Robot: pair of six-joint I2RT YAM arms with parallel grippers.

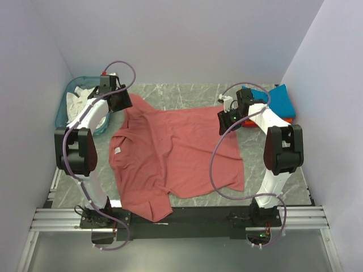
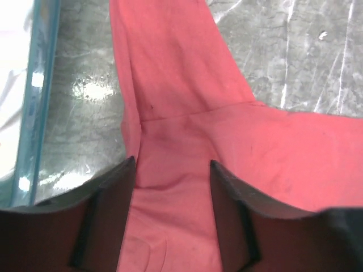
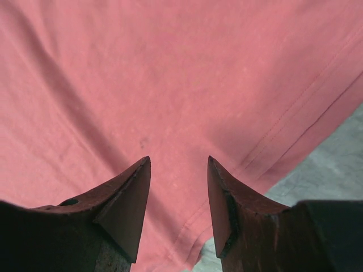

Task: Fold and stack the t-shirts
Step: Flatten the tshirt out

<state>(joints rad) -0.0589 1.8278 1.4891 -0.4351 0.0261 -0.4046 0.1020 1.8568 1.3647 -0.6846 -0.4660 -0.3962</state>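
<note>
A large dusty-red t-shirt point(image 1: 176, 153) lies spread across the table, its small white neck label point(image 1: 118, 151) at the left. My left gripper point(image 1: 122, 105) is open above the shirt's far-left sleeve point(image 2: 170, 73), with red cloth below the jaws. My right gripper point(image 1: 224, 122) is open above the shirt's far-right hem corner point(image 3: 227, 113), empty. A folded teal-blue shirt point(image 1: 278, 99) lies on an orange one point(image 1: 288, 119) at the far right.
A translucent teal plastic basket point(image 1: 68, 93) with white cloth inside stands at the far left; its rim shows in the left wrist view point(image 2: 39, 96). White walls close in the grey marbled table point(image 1: 193, 96). The shirt's near edge hangs over the black front rail point(image 1: 198, 214).
</note>
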